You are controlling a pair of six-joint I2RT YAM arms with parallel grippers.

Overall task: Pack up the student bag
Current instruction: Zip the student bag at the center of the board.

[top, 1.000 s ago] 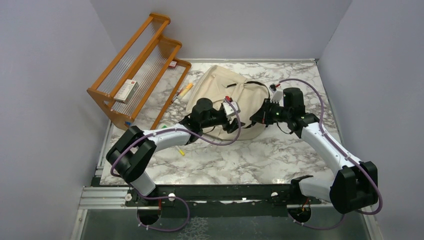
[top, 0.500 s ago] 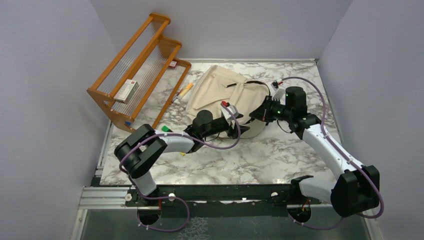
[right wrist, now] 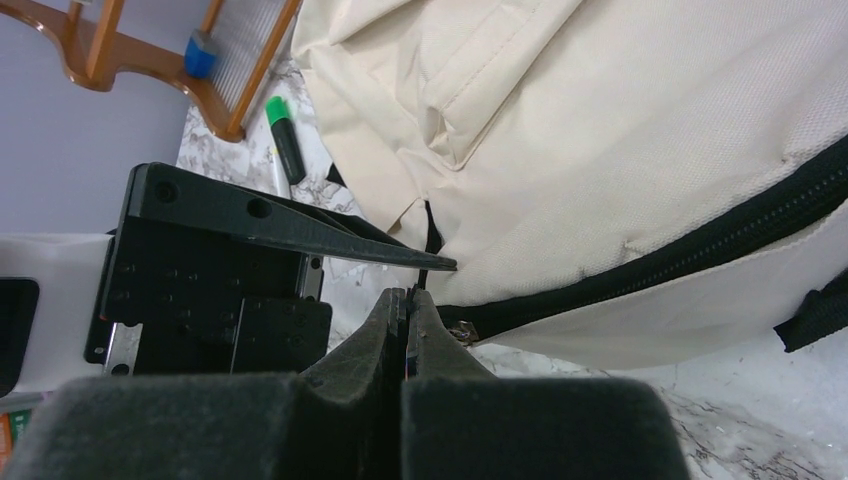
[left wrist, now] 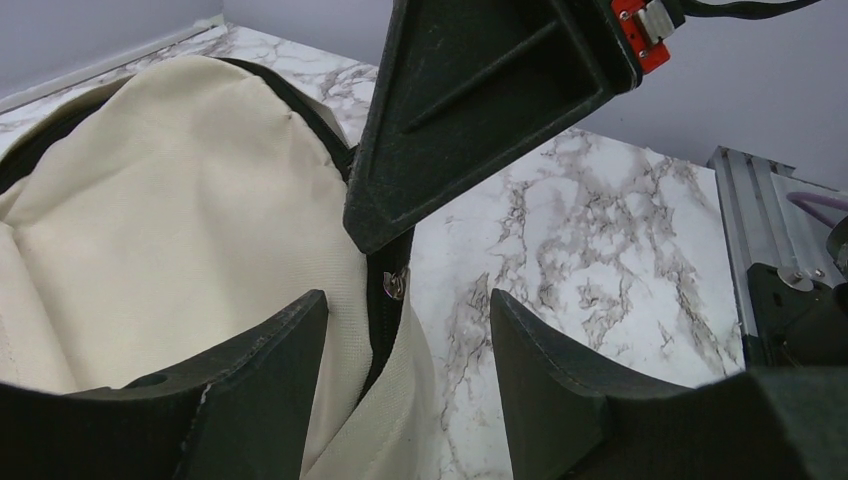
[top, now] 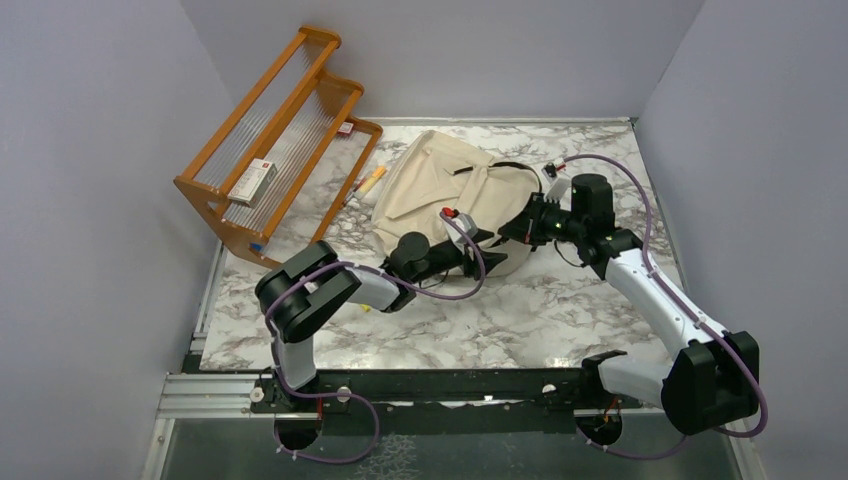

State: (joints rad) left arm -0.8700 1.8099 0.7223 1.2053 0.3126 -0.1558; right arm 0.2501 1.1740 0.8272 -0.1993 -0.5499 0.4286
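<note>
The student bag (top: 440, 185), cream canvas with black zipper lines, lies at the back middle of the marble table (top: 560, 310). My left gripper (left wrist: 400, 330) is open and straddles the bag's near edge, with the black zipper and its metal slider (left wrist: 397, 285) between the fingers (left wrist: 290, 345). My right gripper (right wrist: 412, 295) is shut on a thin black zipper pull at that same edge, just beside the slider (right wrist: 462, 330). In the top view the left gripper (top: 488, 252) and the right gripper (top: 510, 234) meet at the bag's near right corner.
A wooden rack (top: 270, 140) stands at the back left with a small box (top: 252, 180) on it. An orange marker (top: 370, 180) lies between the rack and the bag. A green highlighter (right wrist: 285, 135) lies by the rack's foot. Walls close in on both sides.
My left arm has swung right and lower, bringing its open gripper round the bag's near edge beside the right gripper. The right gripper has stayed shut and has barely moved.
</note>
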